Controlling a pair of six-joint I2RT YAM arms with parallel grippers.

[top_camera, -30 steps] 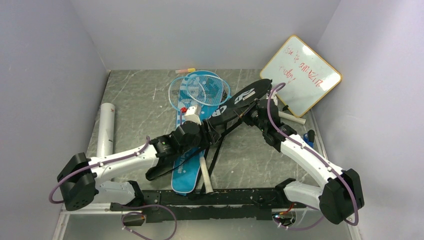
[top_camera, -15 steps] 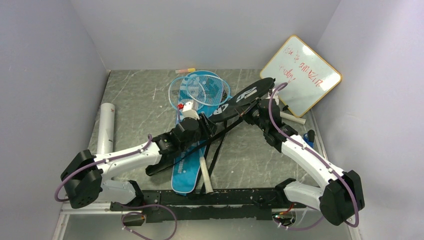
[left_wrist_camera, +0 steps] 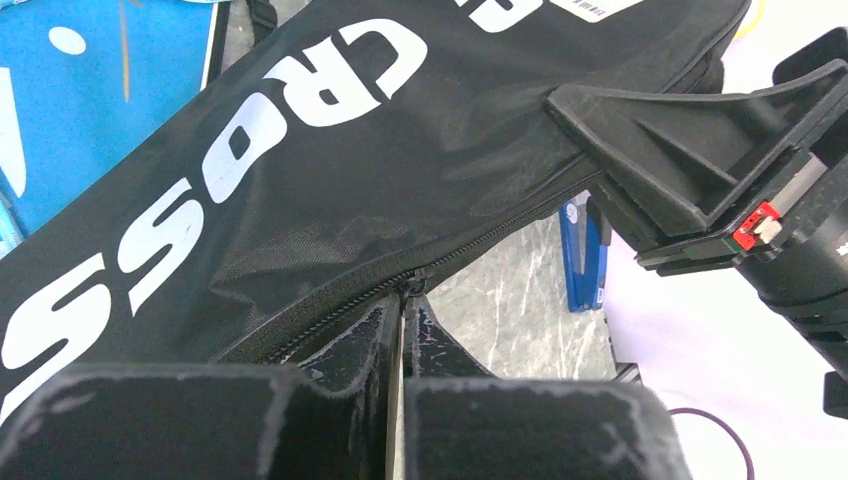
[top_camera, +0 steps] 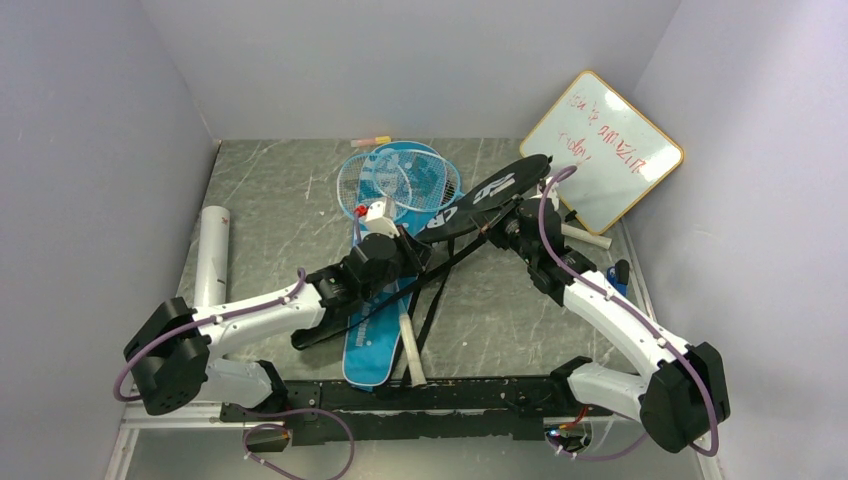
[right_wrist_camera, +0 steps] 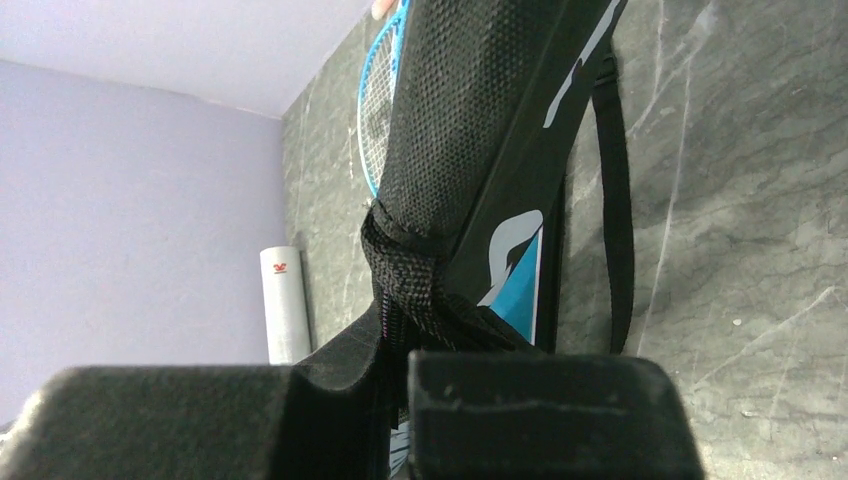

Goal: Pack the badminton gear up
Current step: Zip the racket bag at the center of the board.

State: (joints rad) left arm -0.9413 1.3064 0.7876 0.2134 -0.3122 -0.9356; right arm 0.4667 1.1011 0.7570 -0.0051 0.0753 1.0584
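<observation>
left gripper point(left_wrist_camera: 403, 318) is pinched almost fully closed, only a thin slit between its fingers, holding the zip pull point(left_wrist_camera: 412, 284) on the black bag point(left_wrist_camera: 300, 150). the bag spreads just ahead of and above the fingertips, white lettering up. right gripper point(right_wrist_camera: 400, 335) is clamped tight on a woven loop point(right_wrist_camera: 405, 270) at the bag's edge, and the bag rises straight ahead of it. from the top the black bag spans between both grippers, tilted, with its wide end by the right gripper. blue bag point(top_camera: 372, 345) lies flat on the table under the black one, beneath the left gripper. blue rackets point(top_camera: 400, 180) lie just beyond the left gripper. tube point(top_camera: 212, 260) is well off to its left. whiteboard point(top_camera: 605, 150) leans beyond the right gripper.
</observation>
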